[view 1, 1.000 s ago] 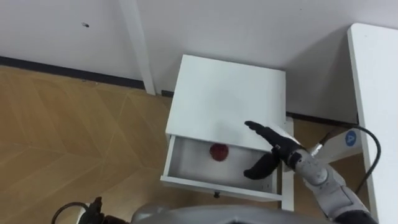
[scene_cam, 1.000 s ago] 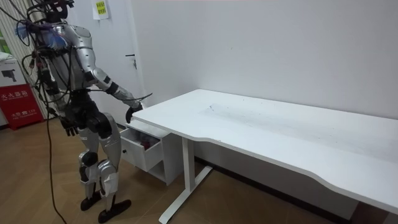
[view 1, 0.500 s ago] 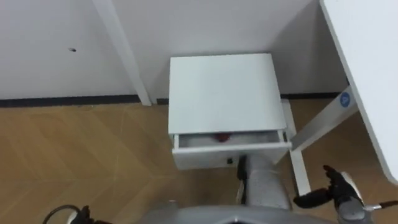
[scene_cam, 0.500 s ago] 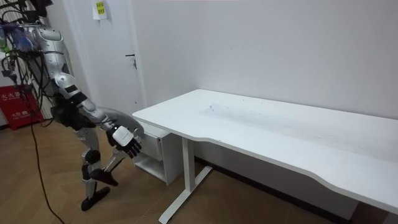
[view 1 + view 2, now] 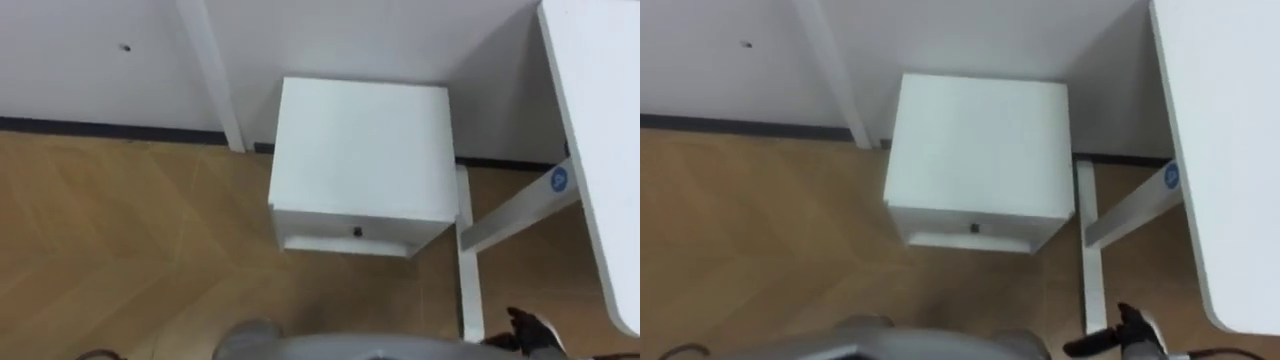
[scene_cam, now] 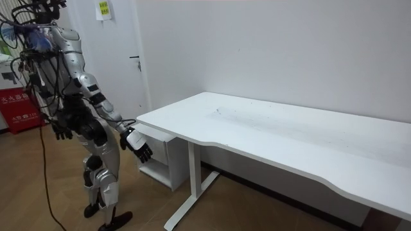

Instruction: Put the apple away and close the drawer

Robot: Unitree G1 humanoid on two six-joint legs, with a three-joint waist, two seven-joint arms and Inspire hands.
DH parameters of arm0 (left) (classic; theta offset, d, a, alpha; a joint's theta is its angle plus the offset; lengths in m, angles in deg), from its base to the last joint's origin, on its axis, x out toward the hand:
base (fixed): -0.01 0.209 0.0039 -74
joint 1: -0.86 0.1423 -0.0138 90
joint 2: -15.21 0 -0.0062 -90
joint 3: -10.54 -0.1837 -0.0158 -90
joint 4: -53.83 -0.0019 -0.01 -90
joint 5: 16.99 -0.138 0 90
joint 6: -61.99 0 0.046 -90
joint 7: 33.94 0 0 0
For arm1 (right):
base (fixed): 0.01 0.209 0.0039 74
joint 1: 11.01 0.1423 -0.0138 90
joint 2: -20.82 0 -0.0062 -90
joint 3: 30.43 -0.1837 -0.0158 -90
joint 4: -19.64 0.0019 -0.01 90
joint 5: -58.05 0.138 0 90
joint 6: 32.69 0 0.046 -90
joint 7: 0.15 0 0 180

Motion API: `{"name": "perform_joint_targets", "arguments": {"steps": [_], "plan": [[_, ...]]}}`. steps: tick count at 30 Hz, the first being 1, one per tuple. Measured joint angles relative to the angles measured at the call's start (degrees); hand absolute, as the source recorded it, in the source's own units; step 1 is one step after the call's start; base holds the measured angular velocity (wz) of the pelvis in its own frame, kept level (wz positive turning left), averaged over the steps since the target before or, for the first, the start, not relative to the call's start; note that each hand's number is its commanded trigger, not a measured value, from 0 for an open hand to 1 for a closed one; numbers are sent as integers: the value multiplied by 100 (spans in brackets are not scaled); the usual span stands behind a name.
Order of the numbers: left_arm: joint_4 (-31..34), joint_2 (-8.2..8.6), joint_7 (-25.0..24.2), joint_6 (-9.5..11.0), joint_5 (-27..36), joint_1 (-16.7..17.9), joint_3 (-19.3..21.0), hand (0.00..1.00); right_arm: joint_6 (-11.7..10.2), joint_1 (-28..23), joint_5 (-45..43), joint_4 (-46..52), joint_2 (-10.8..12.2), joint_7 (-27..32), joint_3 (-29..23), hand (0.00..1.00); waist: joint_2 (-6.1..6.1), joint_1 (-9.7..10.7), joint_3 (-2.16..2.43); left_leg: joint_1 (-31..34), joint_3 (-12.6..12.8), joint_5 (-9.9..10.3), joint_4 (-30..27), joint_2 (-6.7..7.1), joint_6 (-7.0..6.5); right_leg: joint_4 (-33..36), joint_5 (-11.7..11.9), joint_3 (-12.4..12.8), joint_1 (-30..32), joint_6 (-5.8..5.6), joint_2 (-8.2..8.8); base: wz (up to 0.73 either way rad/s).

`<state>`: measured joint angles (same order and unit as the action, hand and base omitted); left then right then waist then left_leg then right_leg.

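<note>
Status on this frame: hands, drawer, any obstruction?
Right hand open, empty, off the cabinet. Left hand down at the robot's side. Drawer shut, front flush. Nothing blocking it.

This looks like a plain office room. A long white desk (image 6: 289, 128) meets bare walls (image 6: 289, 51) (small drawer cabinet (image 5: 360, 150) beside it), over wood-pattern flooring (image 5: 120, 250).

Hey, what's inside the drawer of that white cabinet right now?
The drawer is pushed shut, so its inside is covered and its contents can't be told. What shows is its white front and small dark knob.
</note>
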<state>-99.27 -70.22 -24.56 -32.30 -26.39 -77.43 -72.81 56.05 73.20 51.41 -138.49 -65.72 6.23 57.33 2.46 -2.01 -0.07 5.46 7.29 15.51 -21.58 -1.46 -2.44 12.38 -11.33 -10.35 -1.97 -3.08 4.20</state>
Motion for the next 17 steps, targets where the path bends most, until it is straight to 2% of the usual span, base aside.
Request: {"name": "perform_joint_targets", "arguments": {"steps": [3, 7, 10, 12, 14, 17], "plan": [[-11, 16, 3, 163, 94, -212, -16, 0, -12, 52, 157, 8, 5, -7, 99, 0, 48, 3, 15, -25, -26, -45, 131, -58, 83, -71, 28, -90, -28, 55, -69, 3], [-27, 150, -9, 291, 95, -246, -14, 0, -39, -40, 259, 8, 53, -23, 98, 0, -4, 19, 3, -40, -33, -64, 215, -43, 117, -183, 46, -93, -95, 84, -116, 0], [-61, 184, -59, 299, 95, -190, -13, 0, -39, -109, 461, -65, 81, -96, 97, 0, -58, 33, -15, -94, -57, -86, 315, -19, 143, -185, 45, -92, -105, 84, -114, 0], [-64, 185, -106, 301, 92, -110, -7, 0, -33, -135, 533, -83, 85, -139, 96, 0, -94, 33, 0, -132, -58, -95, 366, -12, 149, -186, 45, -94, -119, 84, -111, 0], [-64, 185, -109, 301, 93, -69, -5, 0, -34, -137, 648, -93, 90, -161, 95, 0, -141, 39, -17, -211, -59, -110, 434, 4, 151, -192, 45, -98, -163, 83, -101, 0], [-99, 183, -111, 302, 92, -60, 5, 0, -35, -138, 685, -109, 110, -224, 94, 0, -140, 33, -16, -285, -68, -112, 491, 21, 152, -269, 45, -105, -228, 83, -93, 1]]}}
